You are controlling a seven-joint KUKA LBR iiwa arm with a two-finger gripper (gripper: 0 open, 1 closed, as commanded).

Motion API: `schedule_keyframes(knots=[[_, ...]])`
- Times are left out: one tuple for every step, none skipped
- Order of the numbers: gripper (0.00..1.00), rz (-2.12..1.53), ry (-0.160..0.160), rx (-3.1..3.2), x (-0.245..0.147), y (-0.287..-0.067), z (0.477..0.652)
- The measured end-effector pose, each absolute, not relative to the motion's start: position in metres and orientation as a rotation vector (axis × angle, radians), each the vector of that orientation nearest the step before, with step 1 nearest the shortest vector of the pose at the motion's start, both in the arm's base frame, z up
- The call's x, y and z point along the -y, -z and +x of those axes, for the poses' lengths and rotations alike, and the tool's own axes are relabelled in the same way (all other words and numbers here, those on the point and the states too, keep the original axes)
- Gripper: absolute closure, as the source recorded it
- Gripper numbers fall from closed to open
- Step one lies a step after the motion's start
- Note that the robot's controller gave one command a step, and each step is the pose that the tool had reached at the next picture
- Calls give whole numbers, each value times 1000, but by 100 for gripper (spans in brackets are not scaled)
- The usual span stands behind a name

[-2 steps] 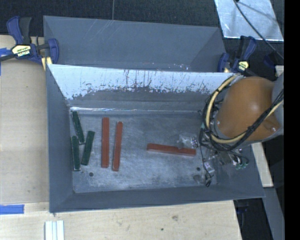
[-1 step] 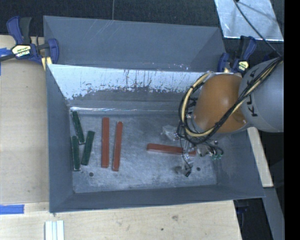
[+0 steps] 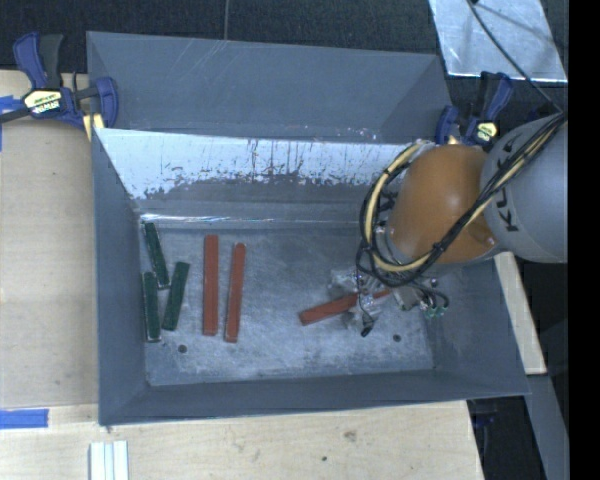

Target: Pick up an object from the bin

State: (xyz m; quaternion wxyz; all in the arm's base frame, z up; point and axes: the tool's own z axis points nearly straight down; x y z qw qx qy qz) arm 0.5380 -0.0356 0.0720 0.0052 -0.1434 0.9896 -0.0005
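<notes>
The arm [image 3: 535, 203] comes in over the right edge of the bin [image 3: 280, 98], its wrist under a rounded orange cover [image 3: 435, 208] ringed with black and yellow cables [image 3: 378, 213]. The gripper [image 3: 365, 316] hangs low over the right half of the bin floor, closer to the near edge than the far one. Its tip is a dark tangle from above, so I cannot tell whether the jaws are open, closed or gripping anything.

Right at the gripper lies a brown-red stick [image 3: 325, 312]. It is flat on the floor and slanted, its left end pointing toward the near edge and its right end running under the gripper, where it is hidden. Whether the gripper touches it cannot be made out.

The other things lie well apart from it, in the left half of the floor:
- a red stick [image 3: 211, 284] and a second red stick [image 3: 234, 293], side by side with a narrow gap, both running from far edge to near edge
- three dark green ones close to the left edge – a far green stick [image 3: 154, 251], a right green stick [image 3: 175, 295] and a near green stick [image 3: 151, 310] – overlapping or touching where their ends meet
</notes>
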Motion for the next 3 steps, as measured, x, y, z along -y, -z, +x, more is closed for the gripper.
schedule_keyframes(knots=[[100, -464, 2, -3097, 3, -199, 505], [100, -924, 4, -2993, 20, -287, 534], [100, -1360, -1, -2834, 43, -260, 499]])
